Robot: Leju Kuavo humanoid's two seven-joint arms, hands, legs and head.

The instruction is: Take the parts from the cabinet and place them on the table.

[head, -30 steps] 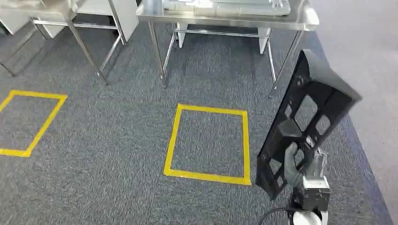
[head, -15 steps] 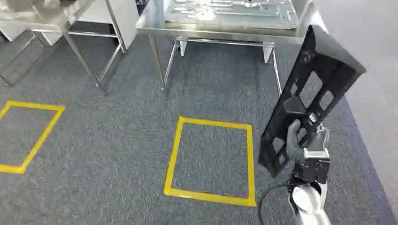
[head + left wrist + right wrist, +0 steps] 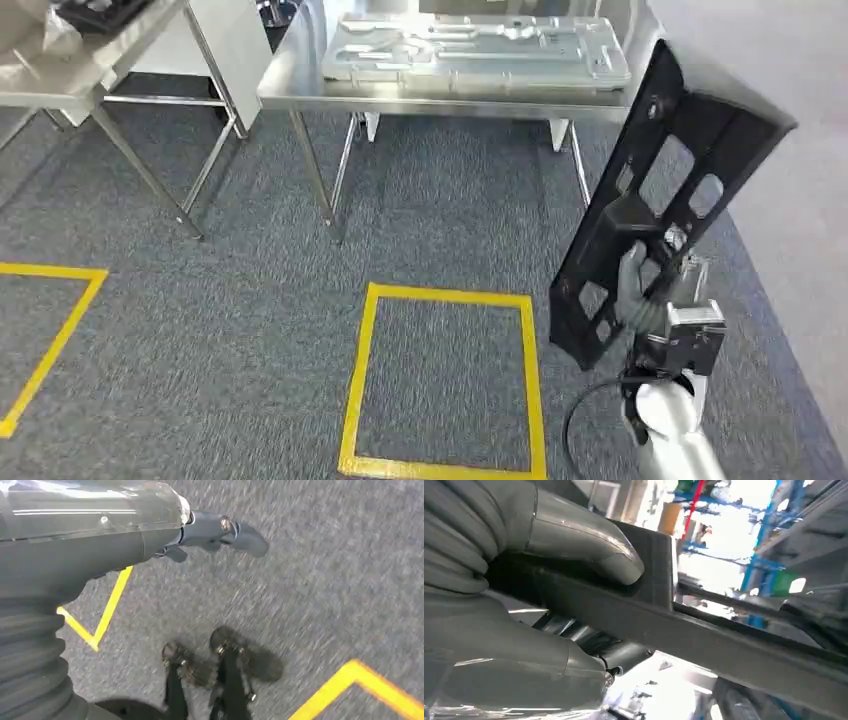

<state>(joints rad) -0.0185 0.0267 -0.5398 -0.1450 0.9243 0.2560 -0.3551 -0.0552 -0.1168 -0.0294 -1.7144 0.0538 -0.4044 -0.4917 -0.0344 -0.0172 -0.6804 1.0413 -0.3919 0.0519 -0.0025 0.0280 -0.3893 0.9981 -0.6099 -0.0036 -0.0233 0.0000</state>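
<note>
With the right hand (image 3: 640, 295) gripping the tall black slotted plastic panel (image 3: 668, 190) upright, the far steel table (image 3: 300, 85) has drawn nearer, so placement approaches; the left hand (image 3: 215, 532) hangs empty, fingers apart.

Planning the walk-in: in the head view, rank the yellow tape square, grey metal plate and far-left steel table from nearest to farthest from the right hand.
1. Yellow tape square, on the floor beside the right hand.
2. Grey metal plate, on the table ahead.
3. Far-left steel table, top left.

Your head camera looks forward and down over the carpet (image 3: 230, 300) toward the desk (image 3: 440, 95). The left wrist camera faces that carpet closely; the right hugs its hand (image 3: 524, 580).
</note>
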